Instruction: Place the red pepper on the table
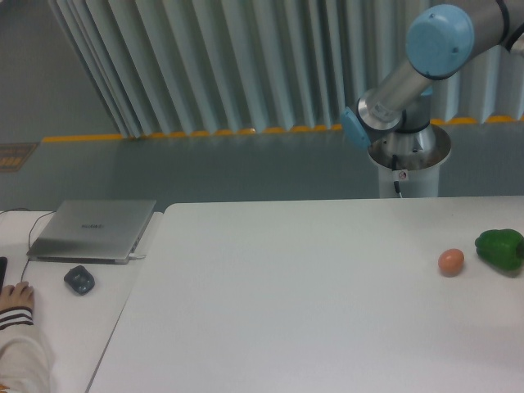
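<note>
The red pepper is out of view. The gripper is out of view too: only the arm's grey and blue joints point(413, 61) show at the top right, leading off the right edge of the frame. The large white table point(286, 303) fills the lower part of the view.
A green bell pepper point(500, 248) lies at the table's right edge, with a small orange-pink egg-like ball point(450, 262) just left of it. On the narrower desk at the left are a closed laptop point(92, 230), a mouse point(79, 280) and a person's hand point(16, 296).
</note>
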`<state>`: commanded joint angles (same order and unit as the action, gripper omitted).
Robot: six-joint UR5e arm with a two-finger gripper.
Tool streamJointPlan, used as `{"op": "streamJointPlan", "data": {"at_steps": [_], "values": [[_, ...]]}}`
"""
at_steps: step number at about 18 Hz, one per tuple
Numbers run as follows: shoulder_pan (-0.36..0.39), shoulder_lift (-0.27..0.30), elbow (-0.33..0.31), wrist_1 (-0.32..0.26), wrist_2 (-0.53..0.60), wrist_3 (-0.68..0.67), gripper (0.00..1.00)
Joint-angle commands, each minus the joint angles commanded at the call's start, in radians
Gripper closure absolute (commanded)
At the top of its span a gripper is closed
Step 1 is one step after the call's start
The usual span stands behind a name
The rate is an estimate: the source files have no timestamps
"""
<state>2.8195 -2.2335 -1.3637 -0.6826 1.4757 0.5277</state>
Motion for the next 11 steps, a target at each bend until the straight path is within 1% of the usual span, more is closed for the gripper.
{"op": "streamJointPlan", "data": {"at_steps": [3,4,5,8,11], "values": [[-0.002,0.011,-0.011,0.0,-0.008,0.0,0.53],[-0.002,0.011,-0.014,0.0,-0.008,-0.002,0.64],[0.0,0.015,-0.017,-0.002,-0.011,0.003,0.67],[0.002,0.031,-0.018,-0.005,-0.038,0.002,0.67],[0.011,0.07,-0.02,-0.011,-0.109,0.003,0.67]]}}
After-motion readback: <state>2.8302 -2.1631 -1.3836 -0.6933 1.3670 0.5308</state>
